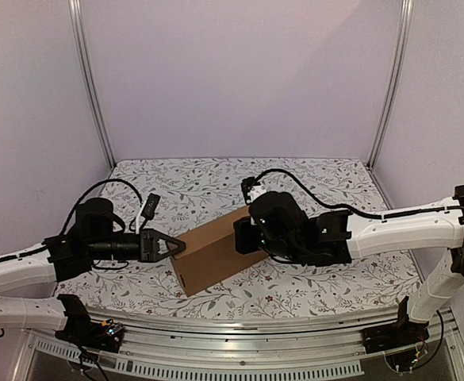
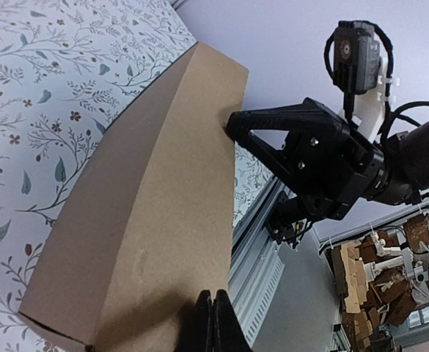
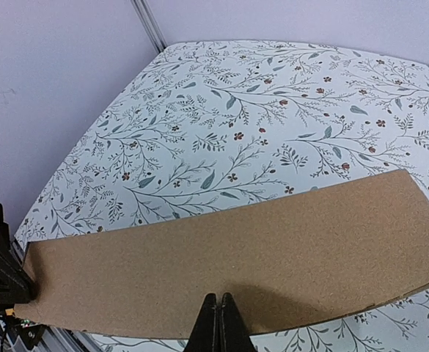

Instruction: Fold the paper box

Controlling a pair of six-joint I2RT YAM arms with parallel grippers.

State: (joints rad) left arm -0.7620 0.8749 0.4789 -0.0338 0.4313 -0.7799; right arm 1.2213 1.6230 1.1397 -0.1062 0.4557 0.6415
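The paper box (image 1: 216,252) is a closed brown cardboard box lying at an angle on the floral table, near the front middle. My left gripper (image 1: 181,248) is shut, its tips against the box's left end. My right gripper (image 1: 239,238) is shut, its tips against the middle of the box's long side. In the left wrist view the shut fingertips (image 2: 213,312) rest on the box's (image 2: 148,220) broad face, and the right gripper (image 2: 234,129) touches the far edge. In the right wrist view the shut fingertips (image 3: 219,312) meet the box (image 3: 258,246), and nothing shows between the fingers.
The floral tablecloth (image 1: 216,182) covers the table. An aluminium rail (image 1: 255,337) runs along the near edge. White walls and metal posts (image 1: 93,87) enclose the back and sides. A pile of cardboard pieces (image 2: 375,271) lies off the table.
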